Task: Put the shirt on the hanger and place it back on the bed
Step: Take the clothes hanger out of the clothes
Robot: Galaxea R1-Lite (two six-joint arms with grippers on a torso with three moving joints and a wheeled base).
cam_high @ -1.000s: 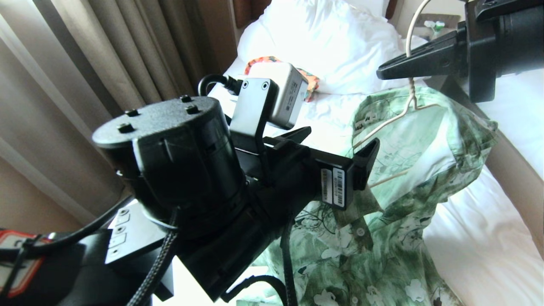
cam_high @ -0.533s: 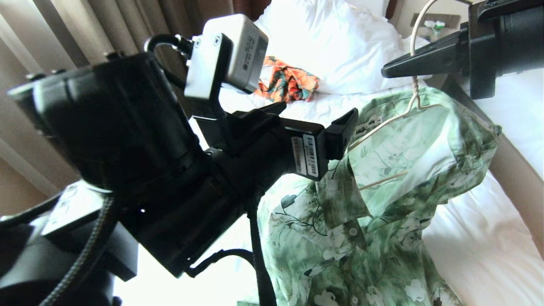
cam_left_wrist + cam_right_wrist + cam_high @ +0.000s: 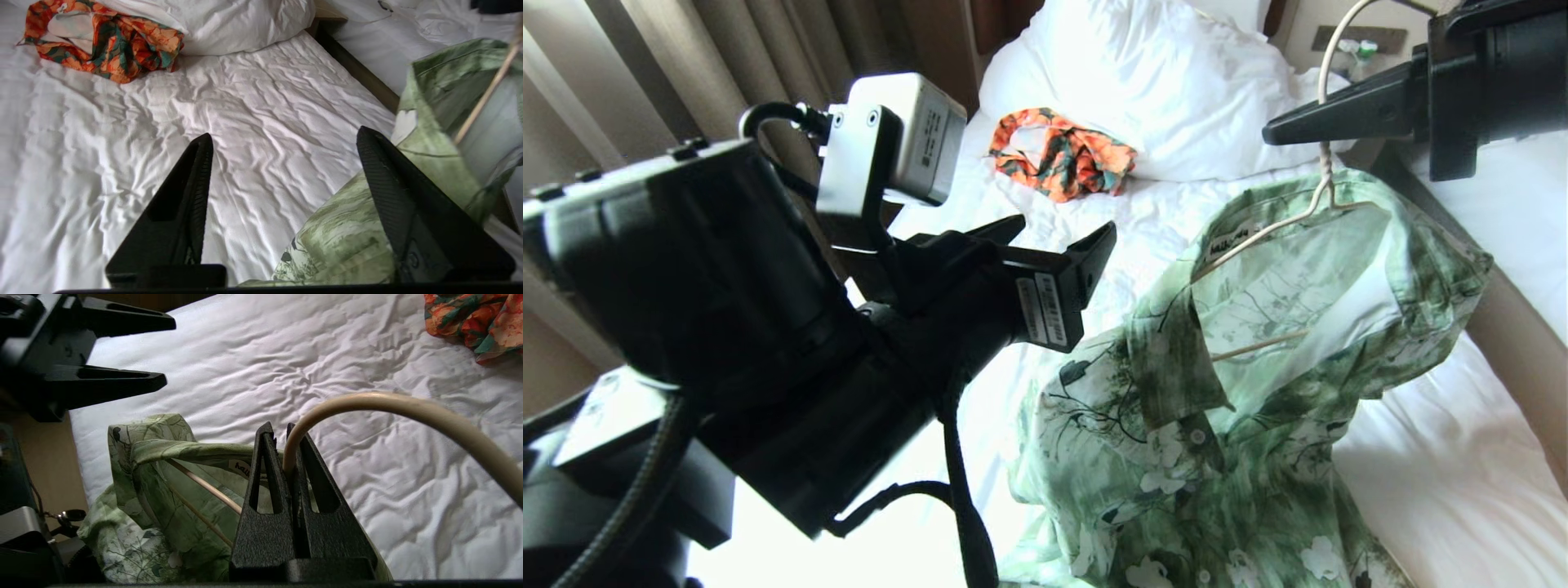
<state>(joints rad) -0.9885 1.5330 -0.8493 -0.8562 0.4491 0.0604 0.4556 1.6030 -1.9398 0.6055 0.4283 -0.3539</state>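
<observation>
Currently the right gripper is clamping the hanger hook, dangling the shirt over the bed while the left gripper is drawing back from the shirt, jaws closing and empty.

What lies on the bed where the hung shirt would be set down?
Nothing visible: the sheet of the bed beneath the shirt is bare. The orange garment lies apart, by the pillow.
</observation>
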